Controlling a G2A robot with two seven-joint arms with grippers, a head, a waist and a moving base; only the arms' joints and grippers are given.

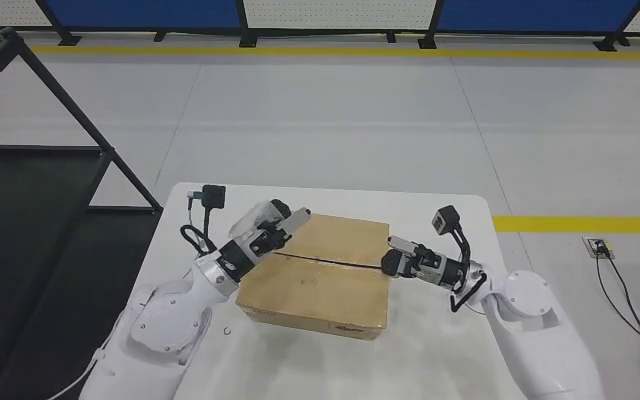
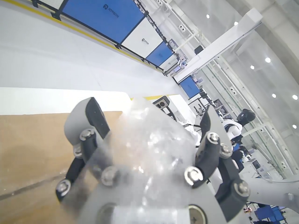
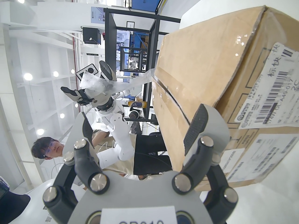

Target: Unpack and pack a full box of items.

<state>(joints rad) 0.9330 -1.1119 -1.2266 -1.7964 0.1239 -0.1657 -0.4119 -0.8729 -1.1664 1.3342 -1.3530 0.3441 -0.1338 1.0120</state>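
Observation:
A brown cardboard box (image 1: 320, 275) lies on the white table (image 1: 440, 225) with its flaps down and a seam across the top. My left gripper (image 1: 287, 222) hovers over the box's far left corner, open, with a crumpled wad of clear tape (image 2: 149, 141) clinging between its fingers. In the right wrist view a strip of that tape (image 3: 140, 79) stretches from the box seam to the left gripper (image 3: 90, 83). My right gripper (image 1: 392, 263) is at the box's right end by the seam, open, one pad (image 3: 196, 127) against the box (image 3: 205, 54) and nothing held.
Printed labels (image 3: 268, 99) cover the box's right end. A black metal frame (image 1: 60, 150) stands on the floor left of the table. Bare tabletop lies in front of the box and to its right.

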